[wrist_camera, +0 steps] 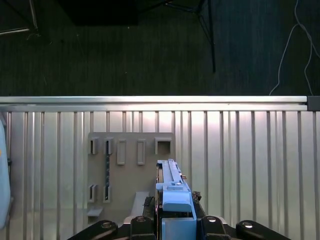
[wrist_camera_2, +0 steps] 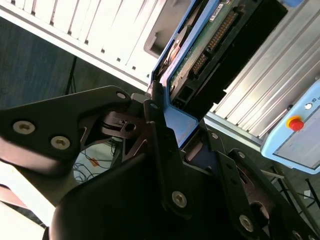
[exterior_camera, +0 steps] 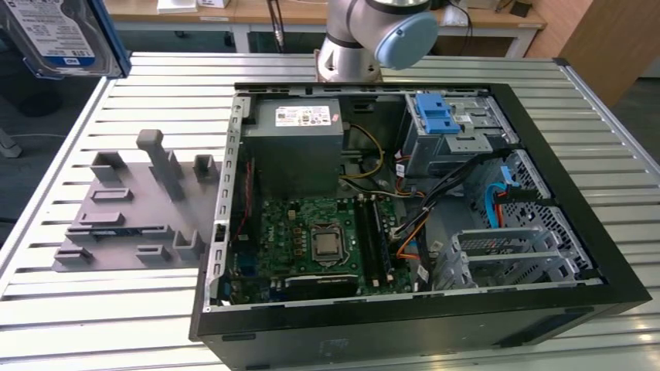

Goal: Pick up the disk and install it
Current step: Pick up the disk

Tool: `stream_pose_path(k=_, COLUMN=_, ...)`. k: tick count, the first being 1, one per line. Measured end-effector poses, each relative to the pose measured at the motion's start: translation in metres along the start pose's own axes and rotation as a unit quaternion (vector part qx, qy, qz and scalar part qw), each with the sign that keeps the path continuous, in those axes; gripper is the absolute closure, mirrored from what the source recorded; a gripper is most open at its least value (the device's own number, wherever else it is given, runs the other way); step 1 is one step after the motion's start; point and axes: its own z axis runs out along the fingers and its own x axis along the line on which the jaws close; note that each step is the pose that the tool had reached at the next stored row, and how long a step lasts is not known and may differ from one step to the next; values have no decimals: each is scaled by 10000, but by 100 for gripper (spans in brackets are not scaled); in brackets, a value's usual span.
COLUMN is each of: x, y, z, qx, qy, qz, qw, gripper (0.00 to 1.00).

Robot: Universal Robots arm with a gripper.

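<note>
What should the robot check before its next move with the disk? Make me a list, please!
1. Jaws shut on the disk: ok, they clamp its blue rail in both wrist views.
2. Disk off the grey holder: ok, it hangs above it.
3. Computer case open: ok, the insides show.
4. Silver drive cage free for the disk: cannot tell.
5. Cables away from the cage: probably not ok, they run right beside it.
</note>
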Motion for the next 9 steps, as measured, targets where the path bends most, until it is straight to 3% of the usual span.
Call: stream_pose_path(k=9, x=48, y=-146, z=-4, qx=-8, qy=0, qz=0, qw=10000, gripper=64)
